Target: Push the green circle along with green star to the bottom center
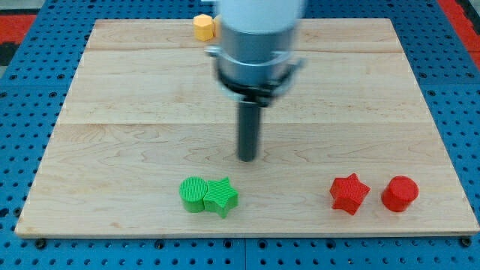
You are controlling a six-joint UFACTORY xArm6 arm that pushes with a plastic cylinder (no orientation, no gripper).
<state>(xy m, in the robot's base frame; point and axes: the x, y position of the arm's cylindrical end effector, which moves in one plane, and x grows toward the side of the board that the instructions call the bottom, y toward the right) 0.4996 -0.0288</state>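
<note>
The green circle [193, 194] and the green star [221, 196] lie side by side, touching, near the view's bottom, a little left of centre. The circle is on the left, the star on the right. My tip [247, 158] stands on the wooden board above and slightly right of the star, apart from both green blocks by a short gap.
A red star [349, 193] and a red circle [399, 193] sit at the view's bottom right. A yellow block [203, 27] lies at the board's top edge, partly behind the arm. The wooden board [112, 112] rests on a blue pegboard.
</note>
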